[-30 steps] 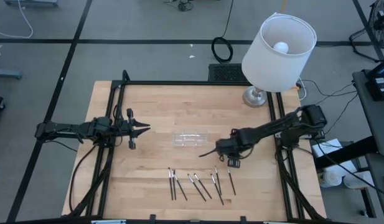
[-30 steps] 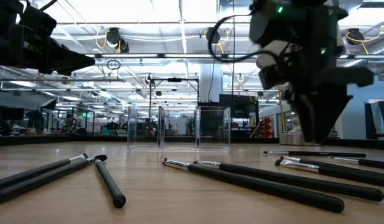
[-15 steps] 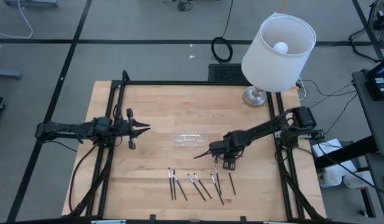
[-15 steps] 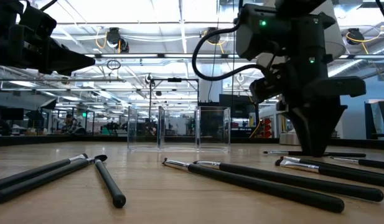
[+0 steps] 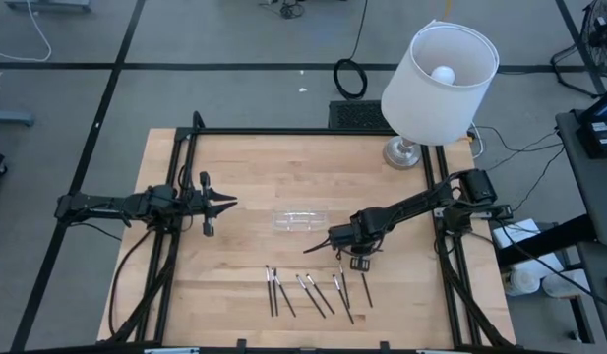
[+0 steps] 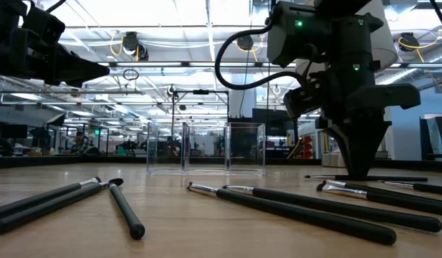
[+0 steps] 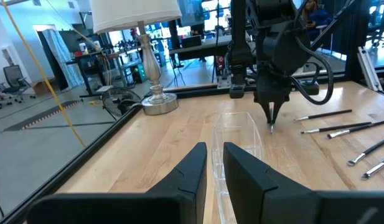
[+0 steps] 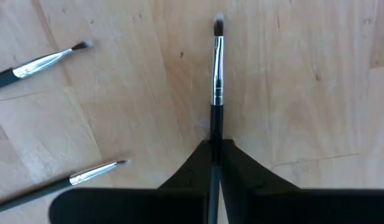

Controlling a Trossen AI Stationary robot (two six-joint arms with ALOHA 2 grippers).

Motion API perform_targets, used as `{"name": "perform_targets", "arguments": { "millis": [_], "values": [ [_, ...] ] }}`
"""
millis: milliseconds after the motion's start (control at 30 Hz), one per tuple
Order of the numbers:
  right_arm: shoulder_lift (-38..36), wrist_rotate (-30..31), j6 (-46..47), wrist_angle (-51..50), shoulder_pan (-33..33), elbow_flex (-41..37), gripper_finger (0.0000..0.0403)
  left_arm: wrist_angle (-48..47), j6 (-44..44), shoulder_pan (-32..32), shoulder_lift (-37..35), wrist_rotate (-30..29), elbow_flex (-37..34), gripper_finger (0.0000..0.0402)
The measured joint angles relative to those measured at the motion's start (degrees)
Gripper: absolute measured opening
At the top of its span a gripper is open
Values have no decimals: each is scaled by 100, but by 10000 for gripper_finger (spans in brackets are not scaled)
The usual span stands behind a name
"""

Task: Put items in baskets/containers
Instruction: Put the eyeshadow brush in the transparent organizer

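Observation:
Several thin dark sticks (image 5: pixel 313 291) with silvery ends lie loose near the table's front edge. One more stick (image 6: pixel 328 176) lies farther back, its brush tip (image 8: pixel 217 25) pointing toward the table's left. My right gripper (image 5: pixel 334 246) stands over it, pointing down, shut on it. The clear tray (image 5: pixel 301 217) sits on the table just left of and beyond that gripper. My left gripper (image 5: pixel 232 203) hovers level at the table's left, its fingers a narrow gap apart around nothing. My right gripper pinches the stick's dark handle (image 8: pixel 215 132) between its two fingers, a little behind the silvery collar and about mid-length. The fingers come from above, pointing down, and lie across the stick. The stick lies flat on the table.
A white-shaded lamp (image 5: pixel 441 69) stands on its metal base (image 5: pixel 403 152) at the table's far right. Black frame rails run along the table's left and right sides. Bare wood lies between the tray and the left gripper.
My right gripper has come down onto the far stick, drifting slightly toward the table's left, and its fingers have shut on the handle. The stick stays flat on the table.

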Motion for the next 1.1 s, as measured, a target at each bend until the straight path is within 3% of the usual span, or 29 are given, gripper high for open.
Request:
{"name": "perform_targets", "arguments": {
  "millis": [200,600,1100],
  "values": [
    [-108,28,24,0,0,-25,5,0,-4,0,0,-2,1,65],
    [-1372,503,330,160,-11,-104,1,2,20,-2,0,-1,-1,65],
    [-1582,416,340,454,35,-79,0,0,22,-1,0,-2,1,65]
  ]
}}
